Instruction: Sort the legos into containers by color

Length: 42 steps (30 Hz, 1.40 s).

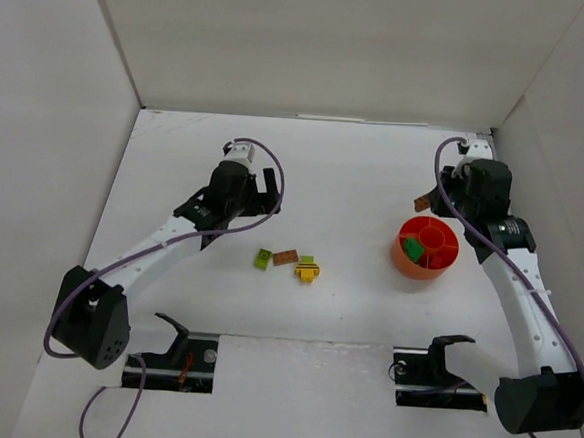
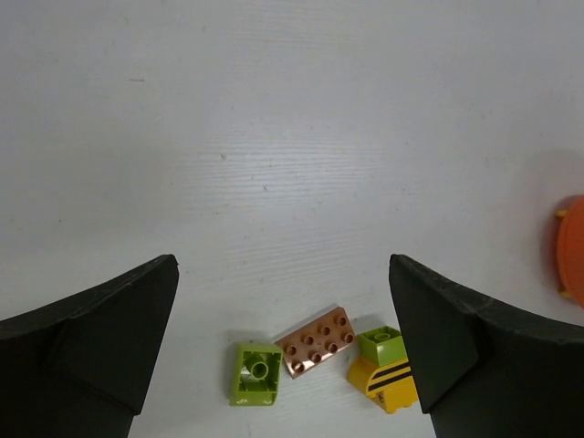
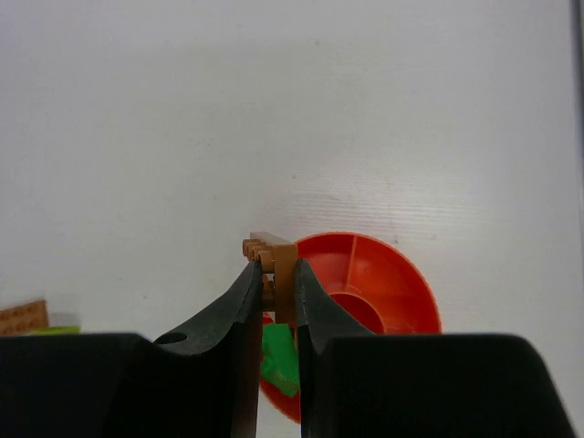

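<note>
The held plate [image 3: 270, 248], a small orange-brown studded piece, stands on edge in the right gripper [image 3: 274, 271]. The fingers are pressed onto its two broad faces and only its top strip of studs shows above them. From above, it hangs off the tabletop [image 1: 355, 183] at the far-left rim of the bowl [image 1: 419, 268]. Whether it is already over a compartment or just outside the wall is hard to tell.

It is likely very light, rigid and smooth-sided, so it could slip or twist in a loose pinch. The grip across the flat faces looks right, with the studs giving one finger some bite. Once let go it should drop cleanly, though it may bounce off a divider.

The bowl sits on the right of the tabletop. A green brick [image 1: 413, 248] lies in its near-left compartment.

The other legos lie well to the left, mid-table. A lime brick [image 2: 255, 372] lies upside down with a loose plate [image 2: 317, 340] of the same brown just beside it. A yellow piece [image 2: 383, 381] with black stripes is touched by a second lime brick [image 2: 380, 344]. These are just as small and hard, and each would probably best be taken across its short sides.

The left gripper [image 2: 281, 274] hangs spread wide and empty, just beyond this cluster.
</note>
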Tool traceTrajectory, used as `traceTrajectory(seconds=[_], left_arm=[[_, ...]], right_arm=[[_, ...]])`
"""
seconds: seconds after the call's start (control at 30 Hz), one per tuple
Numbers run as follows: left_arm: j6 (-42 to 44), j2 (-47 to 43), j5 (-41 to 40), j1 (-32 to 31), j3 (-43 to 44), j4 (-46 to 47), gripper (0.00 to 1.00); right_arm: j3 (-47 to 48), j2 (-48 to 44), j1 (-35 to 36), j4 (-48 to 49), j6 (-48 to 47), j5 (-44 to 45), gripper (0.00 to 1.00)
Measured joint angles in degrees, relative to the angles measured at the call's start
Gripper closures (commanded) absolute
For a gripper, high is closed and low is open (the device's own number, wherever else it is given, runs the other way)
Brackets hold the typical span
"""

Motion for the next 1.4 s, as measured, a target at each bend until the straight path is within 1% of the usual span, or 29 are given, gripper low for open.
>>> traceTrajectory(seconds=[0.07,0.17,0.33,0.63,0.93,1.0,1.2,1.23,1.3,1.33,1.4], left_arm=[[0.72,2.43,2.08,1.64,0.35,0.04,0.0],[2.21,3.67,4.94,1.64,0.42,-0.15,0.0],[4.15,3.72,6.69,1.29,0.74,0.13,0.0],[4.96,7.67,6.82,1.29,0.76,-0.44,0.0],[3.43,7.91,6.4,1.29,-0.98,-1.01,0.0],[2.97,7.91,6.34,1.29,-1.88,-1.16,0.0],[1.38,7.69,5.29,0.72,-3.91,-1.66,0.0],[1.03,7.69,4.98,0.44,-4.11,-1.75,0.0],[0.48,7.69,4.44,-0.26,-4.5,-1.88,0.0],[0.11,7.65,4.22,-0.44,-4.7,-1.95,0.0],[-0.55,7.63,4.0,-0.87,-5.07,-2.03,0.0]], right_arm=[[-1.29,0.11,0.0,0.07,0.02,3.69,1.0],[-3.02,1.27,0.0,0.02,0.26,8.02,1.0],[-3.41,3.89,0.0,0.13,0.85,11.45,1.0],[-4.31,9.7,0.02,1.6,2.36,10.88,1.0],[-6.16,10.23,0.79,2.21,4.79,10.91,1.0],[-6.73,10.38,1.2,2.05,5.6,10.93,0.98],[-7.32,10.93,2.47,1.99,6.69,11.1,0.84],[-7.39,10.93,2.84,1.97,6.78,11.21,0.82],[-7.45,10.93,3.41,1.97,6.91,11.37,0.82],[-7.45,10.93,3.61,1.97,6.93,11.5,0.78],[-7.45,10.93,4.13,1.97,7.13,11.67,0.73]])
